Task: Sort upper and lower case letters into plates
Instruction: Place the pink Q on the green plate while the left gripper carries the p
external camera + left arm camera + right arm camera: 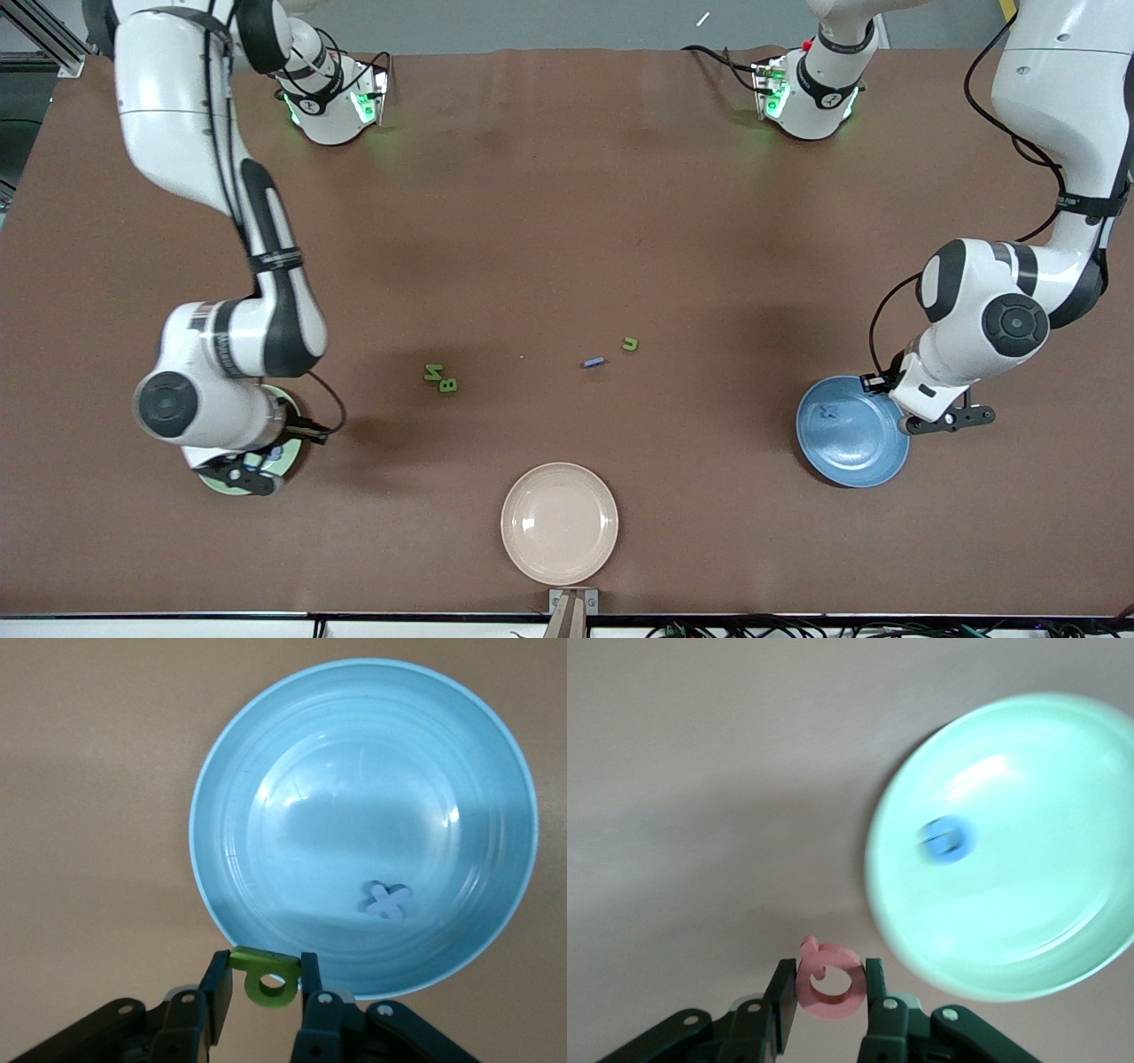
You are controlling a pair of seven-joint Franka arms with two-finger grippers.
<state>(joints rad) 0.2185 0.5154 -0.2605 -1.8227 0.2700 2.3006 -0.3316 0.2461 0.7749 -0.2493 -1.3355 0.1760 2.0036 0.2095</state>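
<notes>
Green p (pixel 267 979) is sitting clamped in the left gripper (pixel 266 985) jaws at the blue plate (pixel 266 753) rim, blue x (pixel 387 900) lying inside. Right gripper (pixel 830 994) jaws are pinching pink Q (pixel 828 980) beside the pale green plate (pixel 1063 939) holding a blue letter (pixel 946 838). N (pixel 432 373), B (pixel 448 385), u (pixel 630 344) and l (pixel 594 361) are lying mid-counter (pixel 567 221).

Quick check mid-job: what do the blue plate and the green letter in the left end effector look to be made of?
Blue plate: probably glazed ceramic or hard plastic; glossy, with soft highlights and faint concentric rings. I cannot tell which.

Green p, clamped in the left end effector at the plate's rim: likely painted wood or foam; matte, with a thick flat-cut edge. The blue x in the plate looks alike.
</notes>
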